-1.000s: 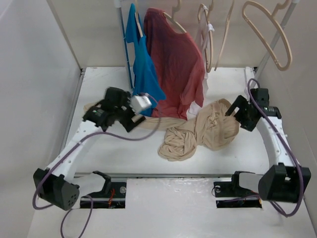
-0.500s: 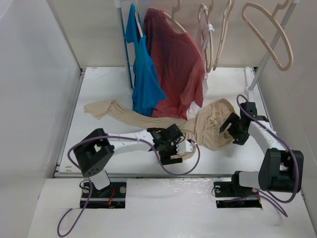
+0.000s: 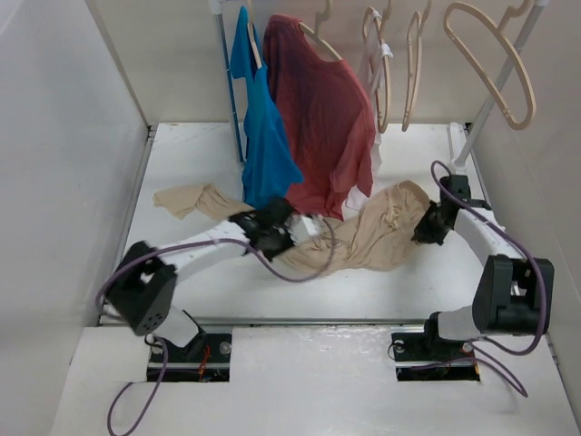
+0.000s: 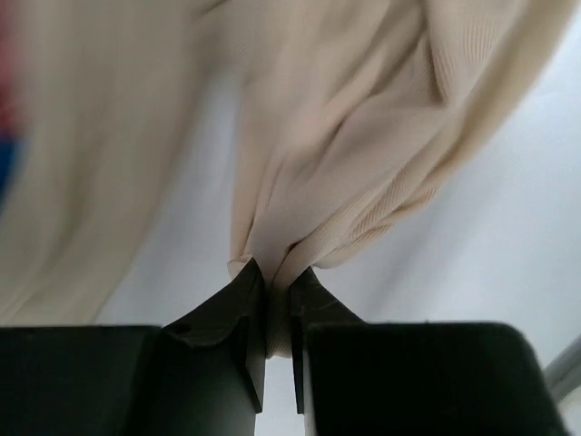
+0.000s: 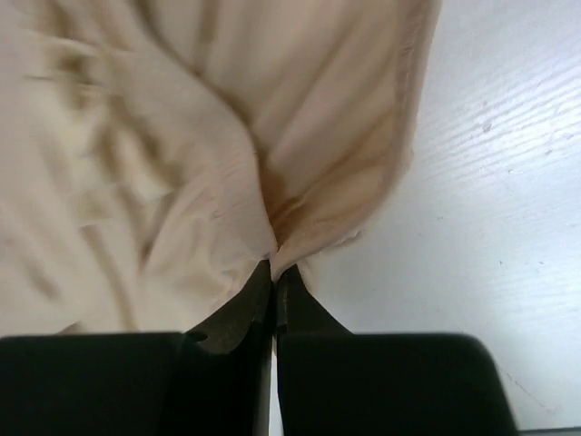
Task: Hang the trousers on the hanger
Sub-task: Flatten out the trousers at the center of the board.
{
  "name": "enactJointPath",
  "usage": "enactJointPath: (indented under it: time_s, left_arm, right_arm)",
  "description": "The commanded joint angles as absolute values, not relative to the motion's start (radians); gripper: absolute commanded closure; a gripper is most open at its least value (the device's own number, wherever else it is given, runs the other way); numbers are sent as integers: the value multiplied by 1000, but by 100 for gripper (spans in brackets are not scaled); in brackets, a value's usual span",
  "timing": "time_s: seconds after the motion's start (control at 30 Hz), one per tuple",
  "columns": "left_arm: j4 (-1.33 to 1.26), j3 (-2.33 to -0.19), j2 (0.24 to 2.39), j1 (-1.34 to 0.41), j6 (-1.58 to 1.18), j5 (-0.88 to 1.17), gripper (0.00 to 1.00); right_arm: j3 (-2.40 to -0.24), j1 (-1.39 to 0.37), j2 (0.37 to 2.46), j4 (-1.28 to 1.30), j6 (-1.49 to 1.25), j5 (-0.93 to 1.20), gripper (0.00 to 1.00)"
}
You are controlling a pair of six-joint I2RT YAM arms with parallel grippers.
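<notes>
The trousers (image 3: pixel 372 238) lie crumpled on the white desk (image 3: pixel 191 154), stretched between the two claws, with one leg trailing left beneath the hanging red shirt (image 3: pixel 318 118). The left claw (image 4: pixel 277 292) is almost closed, pinching a fold of the cloth near its middle. The right claw (image 5: pixel 274 280) is clamped tight on the cloth's right edge. The hanger (image 3: pixel 521 122) hangs at the far right, well apart from the trousers.

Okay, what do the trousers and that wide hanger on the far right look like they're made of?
The trousers: thin, soft cloth in matte beige, probably a fine knit. Faint ribbing shows in the left wrist view, and the cloth gathers into loose folds.
The hanger: a thin, rigid loop, pale tan with a smooth look. It could be wood or plastic; the top view is too distant to settle which.
</notes>
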State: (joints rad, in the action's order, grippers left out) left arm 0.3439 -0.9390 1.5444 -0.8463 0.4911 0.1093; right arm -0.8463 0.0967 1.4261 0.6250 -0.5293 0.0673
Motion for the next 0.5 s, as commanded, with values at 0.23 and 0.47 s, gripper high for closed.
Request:
enactJointPath:
  time_s: [0.23, 0.47]
  left_arm:
    - [696, -1110, 1131, -112, 725, -98, 100]
    - [672, -1216, 1157, 287, 883, -153, 100]
  right_arm:
    - [-1259, 170, 1164, 810, -471, -28, 100]
    - [-1247, 248, 1134, 822, -450, 84, 100]
